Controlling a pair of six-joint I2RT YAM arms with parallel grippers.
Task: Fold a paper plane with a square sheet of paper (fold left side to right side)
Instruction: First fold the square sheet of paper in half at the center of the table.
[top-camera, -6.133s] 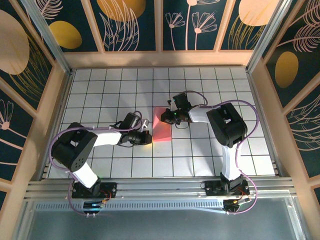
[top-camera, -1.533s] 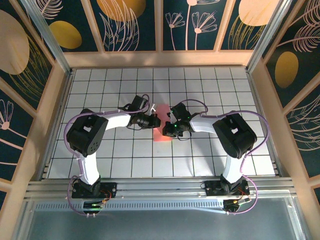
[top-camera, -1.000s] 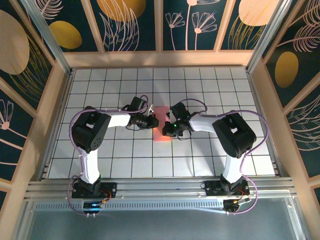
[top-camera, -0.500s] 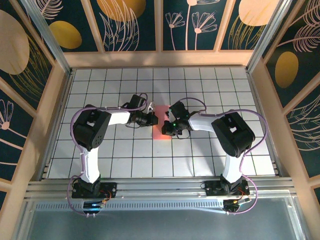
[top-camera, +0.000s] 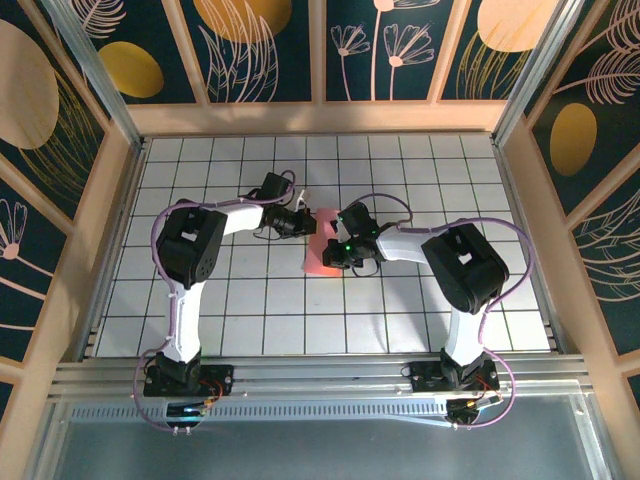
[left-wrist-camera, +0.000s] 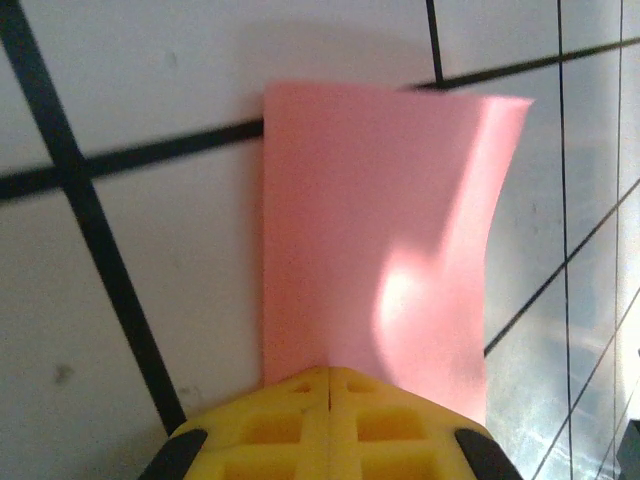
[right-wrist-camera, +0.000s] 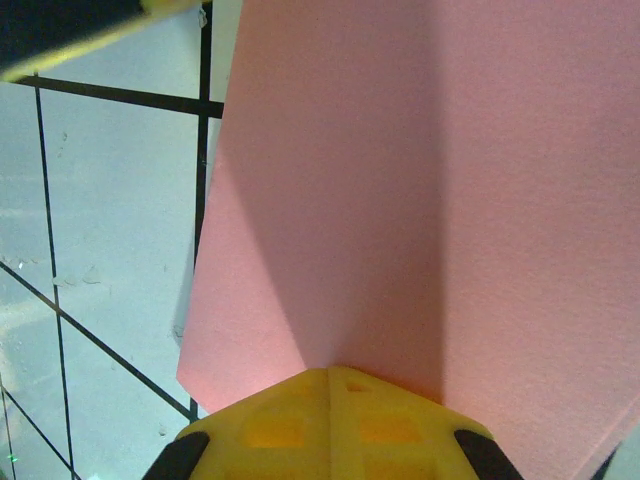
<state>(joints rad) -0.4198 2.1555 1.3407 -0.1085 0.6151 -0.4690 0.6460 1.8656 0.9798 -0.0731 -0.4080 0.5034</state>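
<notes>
Top external view: the thin salmon-pink square sheet of paper (top-camera: 322, 250) lies near the middle of the white squared table (top-camera: 200, 300); it looks like a narrow strip, so I think it is folded over already
Long way of the paper: it runs from the far side toward the arms, leaning a little
Left gripper (top-camera: 303, 222): yellow fingers pressed tight together, no gap; the tip sits at the far left end of the paper; I cannot tell if it pinches the paper or just pushes on it
Right gripper (top-camera: 336, 254): closed tight too; its tip touches the right side of the paper, closer to the arms
Left wrist view: the paper goes straight ahead from the tip; one side edge bends and looks lifted
Nearer arm: both touch the paper, so neither has to reach
Step, my guess: pressing the fold flat
Next move needs: one tip holding the paper down while the other slides along the long way
</notes>
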